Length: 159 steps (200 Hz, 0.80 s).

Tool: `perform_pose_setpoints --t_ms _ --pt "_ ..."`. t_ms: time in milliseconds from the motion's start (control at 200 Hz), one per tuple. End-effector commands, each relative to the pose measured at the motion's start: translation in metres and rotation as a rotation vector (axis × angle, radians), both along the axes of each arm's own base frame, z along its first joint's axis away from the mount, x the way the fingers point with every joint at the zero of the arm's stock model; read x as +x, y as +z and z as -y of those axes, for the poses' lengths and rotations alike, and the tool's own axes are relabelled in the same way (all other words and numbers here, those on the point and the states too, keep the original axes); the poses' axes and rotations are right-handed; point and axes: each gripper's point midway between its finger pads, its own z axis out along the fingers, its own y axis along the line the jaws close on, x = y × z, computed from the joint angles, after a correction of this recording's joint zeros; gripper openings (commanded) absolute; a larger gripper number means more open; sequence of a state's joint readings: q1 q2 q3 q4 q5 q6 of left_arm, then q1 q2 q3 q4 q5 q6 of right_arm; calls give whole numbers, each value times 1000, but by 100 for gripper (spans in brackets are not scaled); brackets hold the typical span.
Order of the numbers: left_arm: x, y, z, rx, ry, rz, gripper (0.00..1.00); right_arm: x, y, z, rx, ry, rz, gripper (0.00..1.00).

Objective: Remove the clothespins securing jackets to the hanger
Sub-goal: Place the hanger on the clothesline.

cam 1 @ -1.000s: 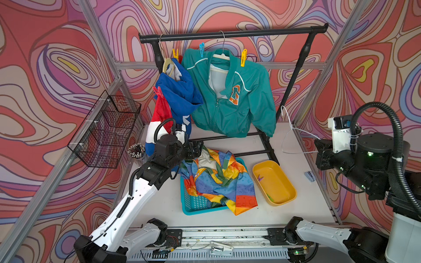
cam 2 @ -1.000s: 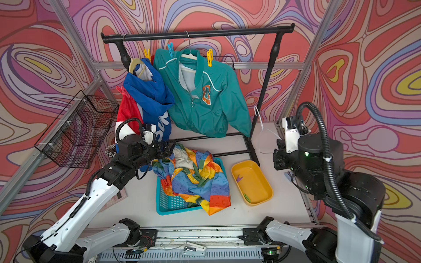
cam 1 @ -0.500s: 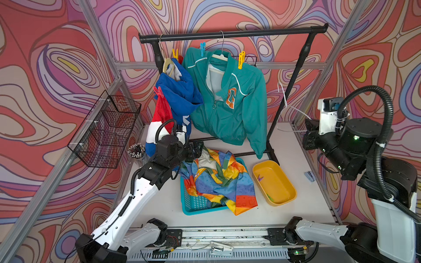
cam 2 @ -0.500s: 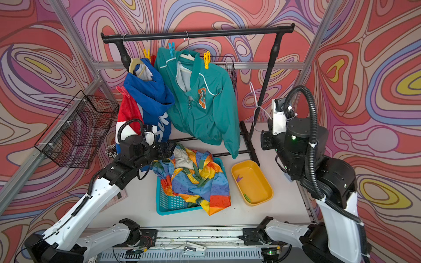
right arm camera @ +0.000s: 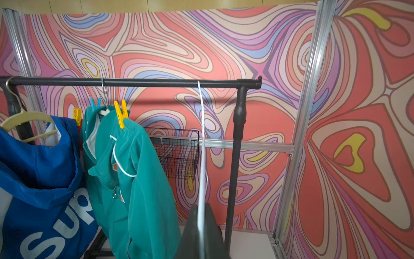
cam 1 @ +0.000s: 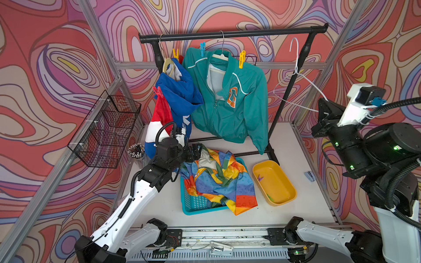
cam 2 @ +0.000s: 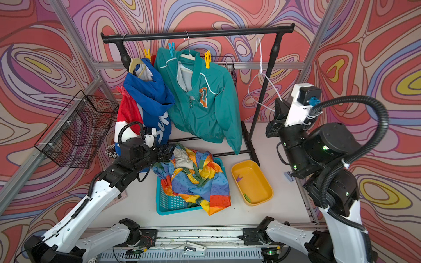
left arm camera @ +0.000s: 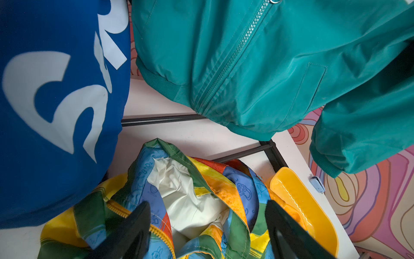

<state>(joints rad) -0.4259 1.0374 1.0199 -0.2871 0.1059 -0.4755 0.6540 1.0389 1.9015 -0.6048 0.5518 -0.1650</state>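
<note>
White bare hanger (right arm camera: 202,145) sits clamped in the right tool (right arm camera: 201,207), probably to park it; left tool (left arm camera: 207,204) hangs apart above the rainbow jacket (left arm camera: 201,170).

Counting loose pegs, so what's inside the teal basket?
The rainbow jacket lies crumpled in the teal basket, spilling over its rim. It hides the basket floor, so any pegs underneath cannot be seen.

Right claw (cam 1: 325,108) pinches the white hanger (cam 1: 296,73) (left claw (cam 1: 196,152), seemingly open, beside rainbow jacket (cam 1: 219,181)).
</note>
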Motion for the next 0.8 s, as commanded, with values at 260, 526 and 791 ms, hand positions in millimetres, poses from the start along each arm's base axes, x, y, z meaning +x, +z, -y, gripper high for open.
perform_pose_setpoints --t_ms 260,526,791 --pt "1 -3 1 -18 0 -8 82 14 42 -8 23 -43 172 0" --pt "-1 -4 3 -32 -10 -16 82 56 48 -28 -64 -133 128 0" --pt "-8 0 -1 -38 -4 3 82 92 18 -42 -113 -157 7 0"
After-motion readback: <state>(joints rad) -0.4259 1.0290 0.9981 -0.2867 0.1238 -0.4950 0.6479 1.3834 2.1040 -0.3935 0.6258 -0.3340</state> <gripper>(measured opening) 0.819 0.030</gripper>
